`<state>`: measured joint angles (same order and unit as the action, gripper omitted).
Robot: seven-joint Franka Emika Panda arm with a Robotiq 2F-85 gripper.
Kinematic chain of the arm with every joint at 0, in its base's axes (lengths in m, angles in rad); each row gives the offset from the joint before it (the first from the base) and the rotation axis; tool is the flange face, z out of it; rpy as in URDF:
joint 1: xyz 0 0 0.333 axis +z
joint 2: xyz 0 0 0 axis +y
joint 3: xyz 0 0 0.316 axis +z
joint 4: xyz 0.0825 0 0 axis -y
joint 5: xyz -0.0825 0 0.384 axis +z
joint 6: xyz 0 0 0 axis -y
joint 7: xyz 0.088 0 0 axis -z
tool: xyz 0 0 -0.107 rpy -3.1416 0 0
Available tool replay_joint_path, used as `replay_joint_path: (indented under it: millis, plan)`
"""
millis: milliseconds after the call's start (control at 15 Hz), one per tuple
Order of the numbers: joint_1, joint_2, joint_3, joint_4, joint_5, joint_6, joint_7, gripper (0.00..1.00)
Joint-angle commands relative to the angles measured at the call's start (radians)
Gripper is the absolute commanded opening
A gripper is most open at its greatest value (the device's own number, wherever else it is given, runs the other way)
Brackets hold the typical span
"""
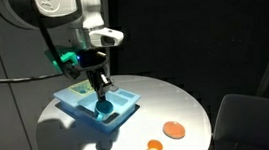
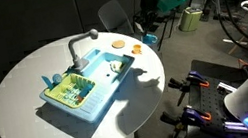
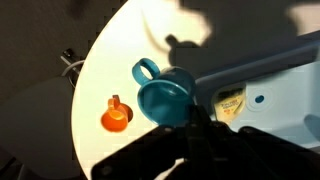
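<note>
As I grip the teal toy cup by its rim, the gripper jaws clenched on it, it seems light, rigid, slippery plastic.

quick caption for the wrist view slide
Gripper holds a blue cup beside the sink, orange cup on the table.

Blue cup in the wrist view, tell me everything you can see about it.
The blue cup is a small teal mug, smooth and shiny like plastic, with a round loop handle sticking out from its side. The jaws are shut on the part of it away from the handle, so it is held. In an exterior view it is held high up, to the side of the light blue toy sink on the round white table. It does not touch the sink.
</note>
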<state>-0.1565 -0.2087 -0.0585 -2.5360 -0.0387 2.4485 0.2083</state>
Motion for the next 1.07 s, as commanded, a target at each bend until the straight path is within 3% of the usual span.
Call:
replay_joint_path:
  millis: [0,400,733,1000]
  plan:
    - [0.006,0.000,-0.007,0.001,-0.002,-0.002,0.001,0.04]
    - [-0.008,0.046,0.015,0.005,-0.104,0.084,0.065,0.01]
    - [-0.052,0.105,-0.013,0.036,-0.223,0.172,0.132,0.01]
    - [-0.074,0.157,-0.049,0.074,-0.249,0.214,0.144,0.01]
